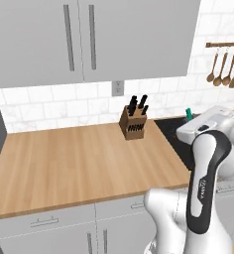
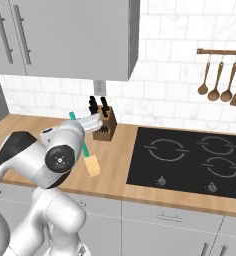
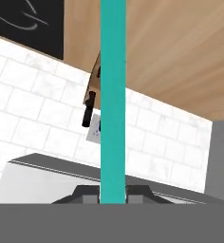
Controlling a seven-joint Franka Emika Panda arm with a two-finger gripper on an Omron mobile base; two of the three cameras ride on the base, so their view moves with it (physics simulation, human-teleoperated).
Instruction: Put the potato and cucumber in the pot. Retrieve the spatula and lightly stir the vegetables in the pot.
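Note:
My gripper (image 3: 113, 193) is shut on the spatula (image 3: 113, 95), whose straight teal handle runs up the middle of the hand view. From the right base view, the gripper (image 2: 81, 129) holds that handle above the wooden counter, and the spatula's flat pale-orange blade (image 2: 93, 165) hangs down at a slant. In the left base view just the teal tip of the spatula (image 1: 189, 114) pokes out behind my white hand. Just an edge of the pot shows at the right edge of the base views; the potato and the cucumber are out of view.
A knife block (image 2: 104, 126) stands on the counter (image 1: 79, 158) at the wall, close behind the hand. The black cooktop (image 2: 190, 155) lies to the right. Several wooden utensils hang from a rail (image 2: 222, 52) on the tiled wall. Grey cabinets hang overhead.

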